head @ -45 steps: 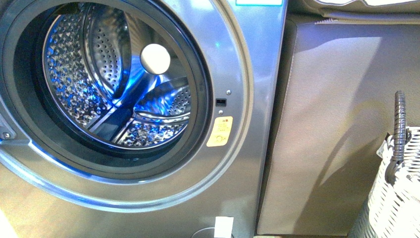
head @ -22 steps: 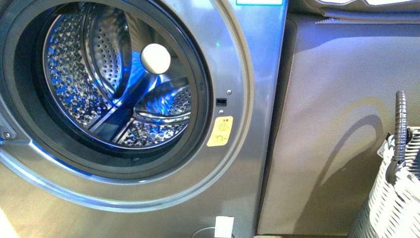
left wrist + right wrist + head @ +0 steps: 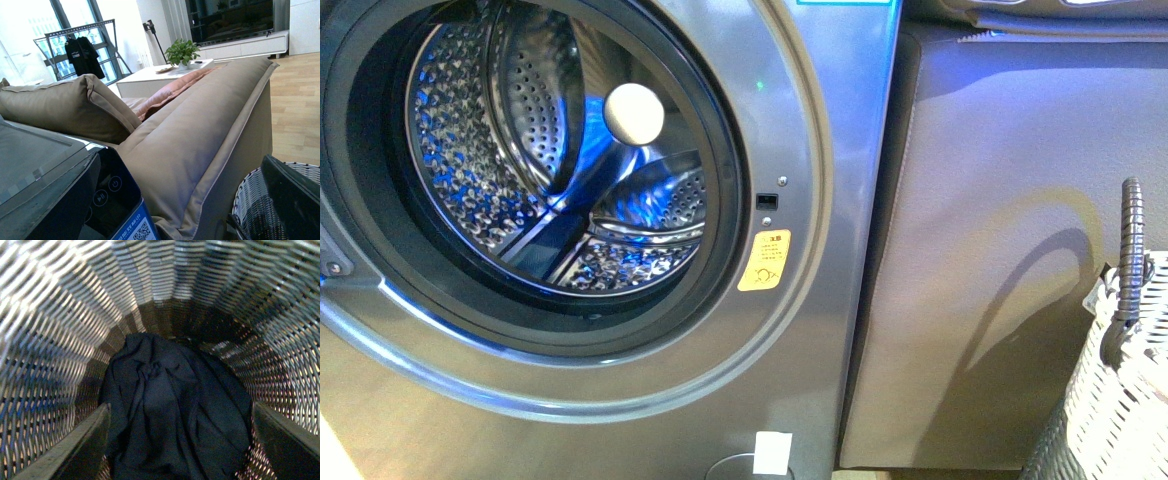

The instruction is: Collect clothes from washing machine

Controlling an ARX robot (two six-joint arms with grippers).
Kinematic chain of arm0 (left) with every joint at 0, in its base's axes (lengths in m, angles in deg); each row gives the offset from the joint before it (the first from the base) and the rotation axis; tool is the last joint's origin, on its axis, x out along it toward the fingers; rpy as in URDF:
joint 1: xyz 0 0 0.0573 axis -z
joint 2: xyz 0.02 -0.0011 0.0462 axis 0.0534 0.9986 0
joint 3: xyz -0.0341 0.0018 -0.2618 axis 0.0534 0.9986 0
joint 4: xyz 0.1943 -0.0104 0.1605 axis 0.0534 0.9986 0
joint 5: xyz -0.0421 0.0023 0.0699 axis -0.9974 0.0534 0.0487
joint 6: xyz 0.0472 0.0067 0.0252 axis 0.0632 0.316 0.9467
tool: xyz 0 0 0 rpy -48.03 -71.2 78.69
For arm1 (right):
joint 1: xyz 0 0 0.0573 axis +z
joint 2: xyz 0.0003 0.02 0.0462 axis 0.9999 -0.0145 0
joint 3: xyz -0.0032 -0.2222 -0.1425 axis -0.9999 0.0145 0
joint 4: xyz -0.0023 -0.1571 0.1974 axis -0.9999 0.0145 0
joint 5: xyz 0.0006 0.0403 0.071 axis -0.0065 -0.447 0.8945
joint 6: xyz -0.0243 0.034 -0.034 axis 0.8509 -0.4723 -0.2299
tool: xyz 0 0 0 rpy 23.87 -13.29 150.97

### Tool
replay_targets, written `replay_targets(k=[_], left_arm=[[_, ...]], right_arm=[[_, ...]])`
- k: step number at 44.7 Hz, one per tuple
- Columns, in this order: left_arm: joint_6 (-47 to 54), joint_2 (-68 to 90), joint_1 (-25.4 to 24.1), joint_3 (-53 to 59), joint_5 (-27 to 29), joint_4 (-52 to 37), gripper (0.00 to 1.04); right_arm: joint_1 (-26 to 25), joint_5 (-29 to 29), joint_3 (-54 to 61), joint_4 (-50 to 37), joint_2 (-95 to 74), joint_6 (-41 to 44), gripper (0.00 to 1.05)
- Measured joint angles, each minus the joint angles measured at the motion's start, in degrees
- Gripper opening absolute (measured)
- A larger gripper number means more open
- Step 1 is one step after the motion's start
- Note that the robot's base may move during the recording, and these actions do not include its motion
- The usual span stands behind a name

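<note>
A living room with a wooden floor [image 3: 300, 100], tall windows and a clothes rack [image 3: 82, 42] is forming the background of the left wrist view, where a tan sofa [image 3: 200, 135] is standing beside the dark top of the washing machine [image 3: 45, 170]. In the front view, the washing machine [image 3: 820, 150] is filling the left of the scene, its round porthole showing the perforated steel drum [image 3: 520, 150] lit blue, with a yellow-orange warning sticker [image 3: 765, 260] to the right of the opening and a white tag [image 3: 772, 452] near the bottom. The sofa's side panel [image 3: 1000, 270] is lying to the right, and the woven basket [image 3: 1120, 400] is standing at the far right edge. In the right wrist view, the clothes [image 3: 175, 415], a dark navy garment, are lying crumpled at the bottom inside the basket [image 3: 60, 315]. The right gripper [image 3: 182, 440] is hanging over the garment with its two fingers [image 3: 75, 445] spread wide apart, holding nothing. The left gripper is spread wide open.
</note>
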Motion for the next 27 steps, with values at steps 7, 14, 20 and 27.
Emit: replay_targets(k=[7, 14, 20, 27], left_arm=[[0.00, 0.00, 0.00, 0.00, 0.00, 0.00, 0.98], [0.00, 0.00, 0.00, 0.02, 0.00, 0.00, 0.98], [0.00, 0.00, 0.00, 0.00, 0.00, 0.00, 0.98], [0.00, 0.00, 0.00, 0.02, 0.00, 0.00, 0.98]], right_arm=[[1.33, 4.72, 0.48, -5.42, 5.97, -5.68, 0.97], [4.15, 8.13, 2.29, -16.17, 17.68, -16.59, 0.97], [6.29, 8.48, 2.99, -26.27, 27.65, -28.59, 0.97], [8.04, 7.72, 5.44, -36.89, 35.76, -41.51, 0.97]])
